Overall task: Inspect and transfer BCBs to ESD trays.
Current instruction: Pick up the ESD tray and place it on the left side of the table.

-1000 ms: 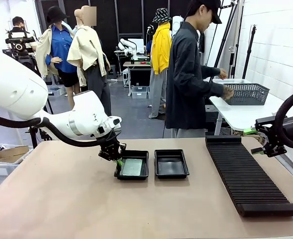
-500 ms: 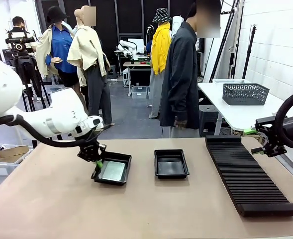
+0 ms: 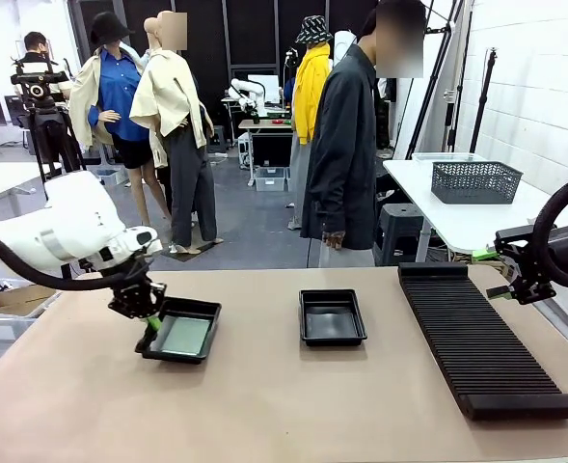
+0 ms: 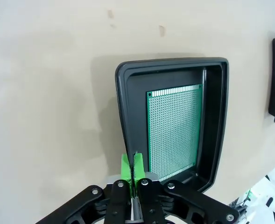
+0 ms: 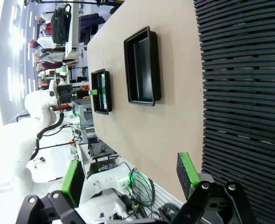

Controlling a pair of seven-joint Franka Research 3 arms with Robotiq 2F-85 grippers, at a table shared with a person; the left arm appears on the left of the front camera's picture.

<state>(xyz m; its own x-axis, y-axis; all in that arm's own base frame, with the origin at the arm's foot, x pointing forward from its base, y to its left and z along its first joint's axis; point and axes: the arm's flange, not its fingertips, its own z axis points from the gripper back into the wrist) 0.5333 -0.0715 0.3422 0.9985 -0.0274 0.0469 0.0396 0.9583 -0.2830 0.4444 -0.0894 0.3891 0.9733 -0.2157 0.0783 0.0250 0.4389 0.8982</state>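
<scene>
Left gripper (image 3: 152, 324) sits low at frame left in the front view, jaws clamped together on the left rim of an ESD tray (image 3: 204, 311). One PCB (image 3: 184, 336) lies flat inside that tray. The tray may hang just off the table (image 3: 284, 415); hard to judge. Second ESD tray (image 3: 332, 295) sits at centre, well apart. Right gripper (image 3: 493, 274) is at the right edge beside the slotted rack (image 3: 476, 338), jaws wide apart, holding nothing.
</scene>
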